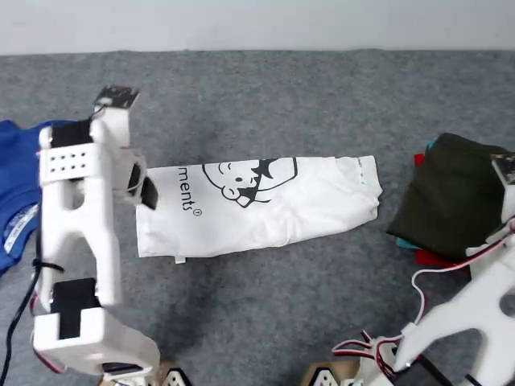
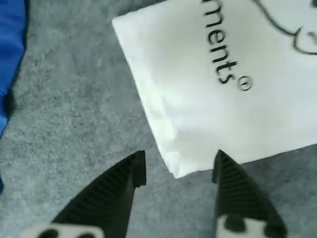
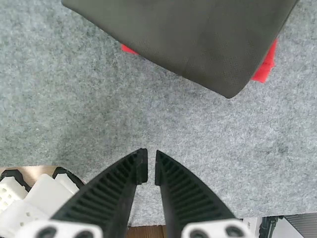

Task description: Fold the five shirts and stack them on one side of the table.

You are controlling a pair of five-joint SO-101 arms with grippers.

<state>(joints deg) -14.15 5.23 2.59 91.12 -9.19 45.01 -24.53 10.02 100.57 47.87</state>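
Note:
A white shirt [image 1: 257, 205] with a black cartoon print lies folded into a long strip across the middle of the grey felt table. My left gripper [image 2: 179, 171] is open, its fingers straddling the near corner of the white shirt [image 2: 218, 84] at its left end. A blue shirt [image 1: 18, 189] lies at the table's left edge, partly under the left arm. At the right sits a stack with a dark olive folded shirt [image 1: 455, 197] on top of red and teal ones. My right gripper [image 3: 148, 166] is shut over bare felt, short of the dark shirt [image 3: 198, 34].
The left arm's white body [image 1: 76, 241] covers the table's front left. Red and white wires [image 1: 418, 310] trail from the right arm at the front right. Bare felt lies behind and in front of the white shirt.

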